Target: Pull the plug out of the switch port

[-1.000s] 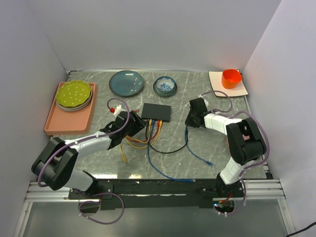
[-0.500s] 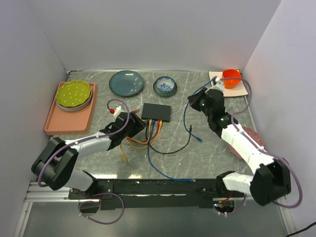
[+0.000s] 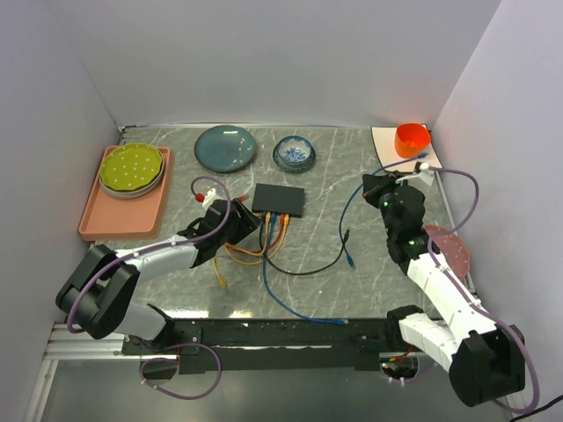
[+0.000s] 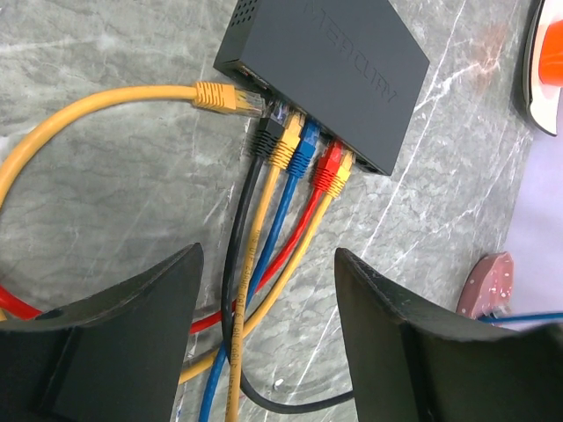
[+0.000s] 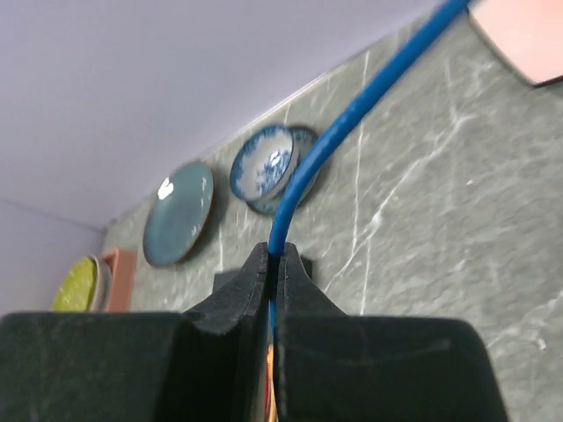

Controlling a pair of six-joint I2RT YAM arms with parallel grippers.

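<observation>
Right tool pinching blue cable; left tool spread, plugged cables crowding switch; bowl, plate behind.

The switch is cased in matt black (raised lettering is faintly caught on its lid). The bench is surfaced as smooth grey marble, palely veined. The blue cable is sheathed in smooth, slightly glossy plastic. The 2 left fingers are moulded matt black.

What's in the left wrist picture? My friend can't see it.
A black switch lies on a marble table, with black, yellow, blue and red cables plugged into its edge. The left gripper hangs near them, fingers open.
</observation>
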